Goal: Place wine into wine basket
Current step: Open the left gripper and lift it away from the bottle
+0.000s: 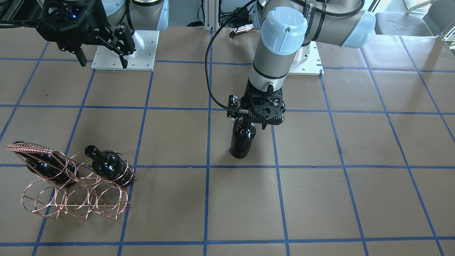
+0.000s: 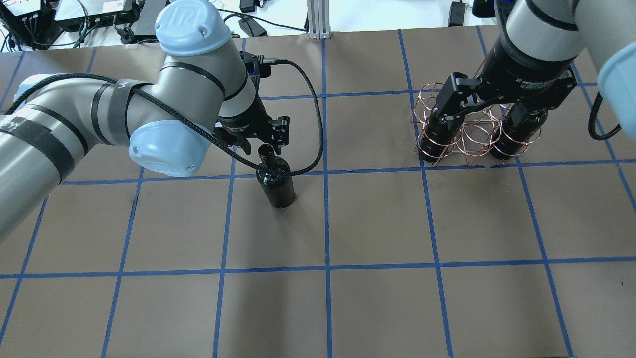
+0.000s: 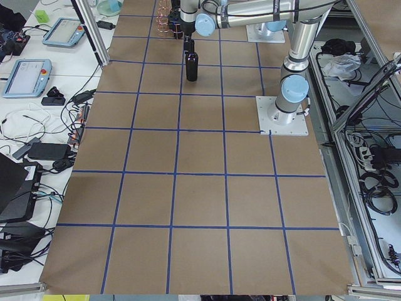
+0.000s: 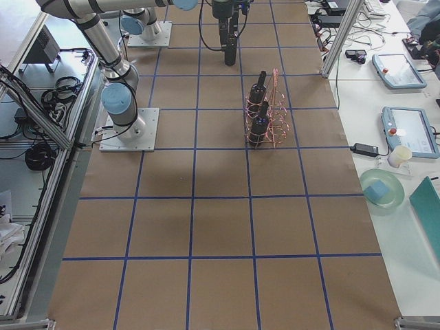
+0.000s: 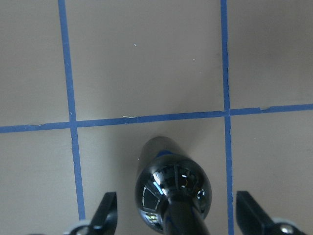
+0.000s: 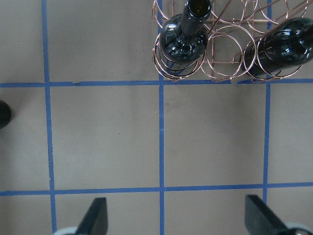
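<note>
One wine bottle (image 1: 242,140) stands upright on the brown table near the middle; it also shows in the overhead view (image 2: 276,183). My left gripper (image 5: 175,196) is open, its fingers (image 5: 106,211) either side of the bottle's neck and apart from it. The copper wire wine basket (image 1: 73,199) stands on the robot's right side with two more bottles (image 1: 108,166) (image 1: 44,163) lying in its upper rings. My right gripper (image 6: 176,198) is open and empty, hanging high above the table near the basket (image 6: 222,54).
The table is covered in brown paper with a grid of blue tape lines (image 1: 208,166). The arms' white base plates (image 1: 124,53) sit at the robot's edge. Side benches hold tablets and cables (image 4: 395,69).
</note>
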